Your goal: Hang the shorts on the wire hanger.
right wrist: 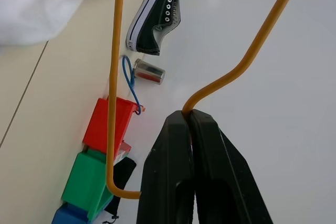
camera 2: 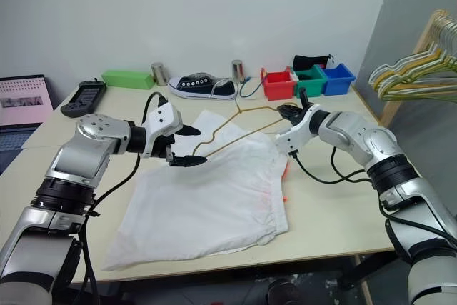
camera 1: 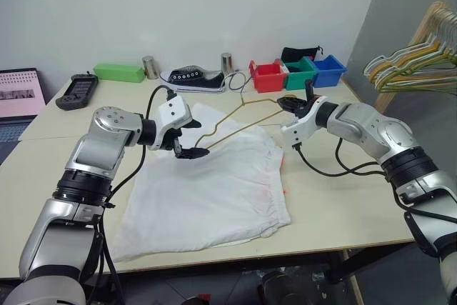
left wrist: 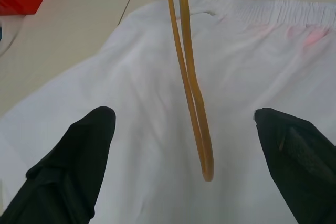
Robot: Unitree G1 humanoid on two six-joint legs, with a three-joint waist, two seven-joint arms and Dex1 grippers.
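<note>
Progress: early | right claw [right wrist: 189, 116] clamped on thin golden-tan wire hanger [camera 1: 235, 121] | left claw [left wrist: 184, 150] spread, empty | large white cloth shorts [camera 1: 214, 191] flat on worktop [camera 1: 335, 198], unhung

Large white cloth shorts [camera 1: 214, 191]: soft matt fabric, gathered elastic waistband, faint wrinkles. Thin golden-tan wire hanger [camera 1: 239, 123]: smooth coated metal, slight sheen. Pale table top [camera 1: 335, 198]: smooth, matt. Black canvas sneaker [camera 1: 193, 78]: white rubber sole. Red, green, blue plastic bins [camera 1: 296, 73]: glossy. Two metal cans [camera 1: 150, 67]: shiny.
</note>
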